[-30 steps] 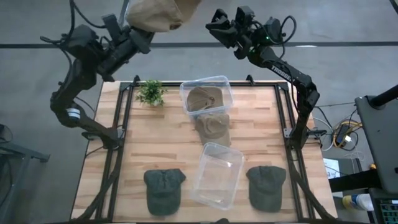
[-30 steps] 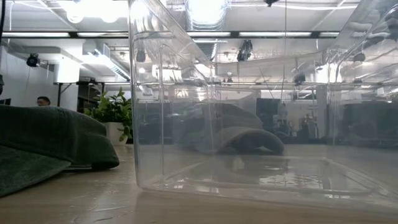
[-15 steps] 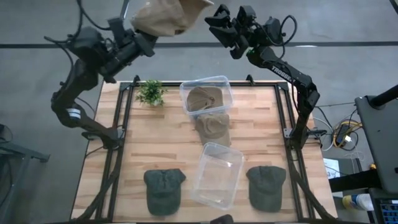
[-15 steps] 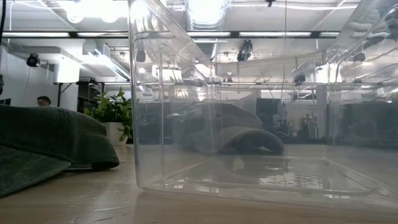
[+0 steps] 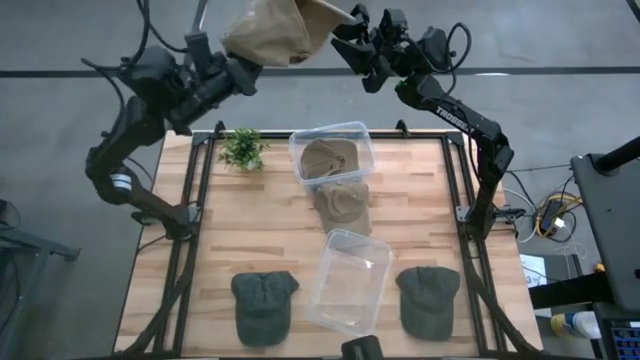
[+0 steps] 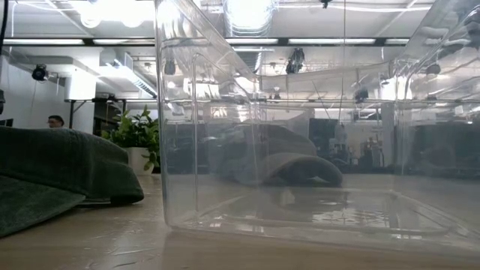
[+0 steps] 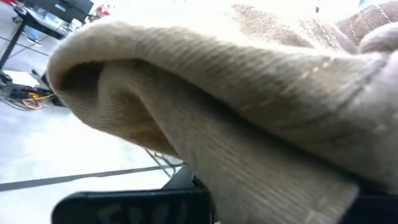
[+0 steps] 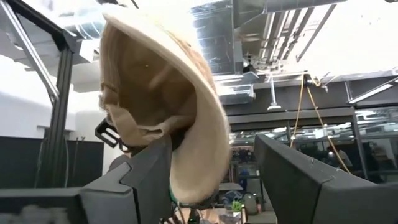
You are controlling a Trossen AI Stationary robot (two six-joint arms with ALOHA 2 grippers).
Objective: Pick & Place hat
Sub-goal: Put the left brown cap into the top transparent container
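Both arms are raised beyond the table's (image 5: 260, 230) far edge, only visible in the high view. Left gripper (image 5: 243, 73) is clamped on a tan hat (image 5: 275, 28), held up in the air well above the far edge. Right gripper (image 5: 352, 40) sits just beside the hat's brim with its fingers (image 8: 292, 180) spread apart; in the right wrist view the brim hangs between them, contact unclear

Low view shows neither arm nor the held hat, just the clear empty bin (image 6: 300, 150) up close, a green cap (image 6: 60, 172) at the side, and the plant (image 6: 139, 135) behind. High view adds a second clear bin (image 5: 332, 152) with a tan hat inside (image 5: 330, 157), another tan hat (image 5: 341, 205) on the wood, and two green caps near the front edge

Left wrist view is almost all tan knit fabric, a dark finger visible along the bottom edge. The hat's top is cut off by the high view's upper edge

Right wrist view: the hat hangs long axis roughly vertical, hollow underside facing the camera, brim edge downward
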